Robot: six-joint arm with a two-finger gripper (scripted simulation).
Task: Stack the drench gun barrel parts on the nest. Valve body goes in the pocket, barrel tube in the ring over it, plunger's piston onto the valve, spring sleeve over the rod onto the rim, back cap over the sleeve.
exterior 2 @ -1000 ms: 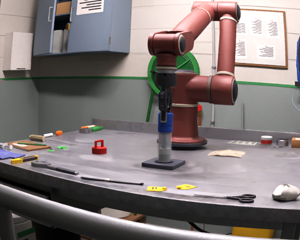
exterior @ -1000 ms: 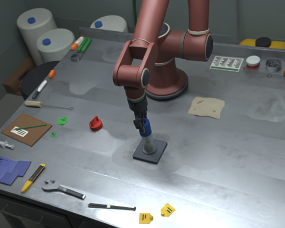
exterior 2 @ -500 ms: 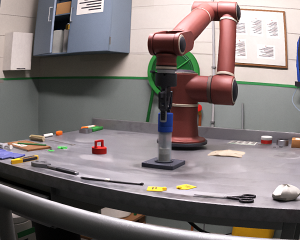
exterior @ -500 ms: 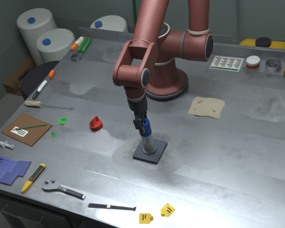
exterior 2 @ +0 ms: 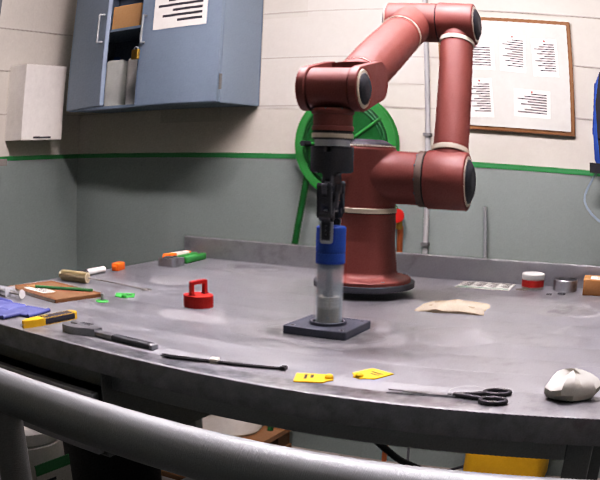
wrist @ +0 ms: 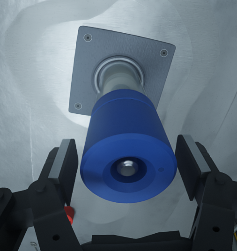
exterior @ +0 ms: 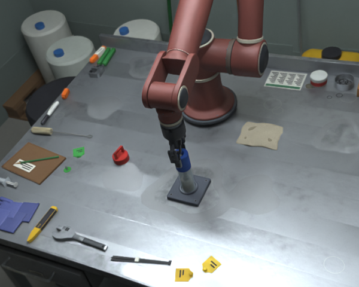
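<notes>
The blue spring sleeve [exterior: 183,160] [exterior 2: 330,244] [wrist: 127,149] sits upright on the rim of the clear barrel tube [exterior: 187,181] [exterior 2: 330,293]. The tube stands in the ring of the dark square nest [exterior: 189,190] [exterior 2: 326,327] [wrist: 121,70] at the table's middle. The plunger rod's metal tip [wrist: 126,169] shows through the hole in the sleeve's top. My gripper [exterior: 177,153] [exterior 2: 328,227] [wrist: 126,168] is open around the sleeve's upper end and holds nothing. The red back cap [exterior: 120,155] [exterior 2: 197,295] with a loop handle rests on the table to the left. The valve body is hidden inside the tube.
White drums [exterior: 57,46] stand behind the table's left corner. A tan cloth [exterior: 260,134] lies right of the nest. A wrench [exterior: 79,238], a black rod [exterior: 140,260] and yellow tags [exterior: 197,268] lie along the near edge. Scissors [exterior 2: 476,396] lie at the near right.
</notes>
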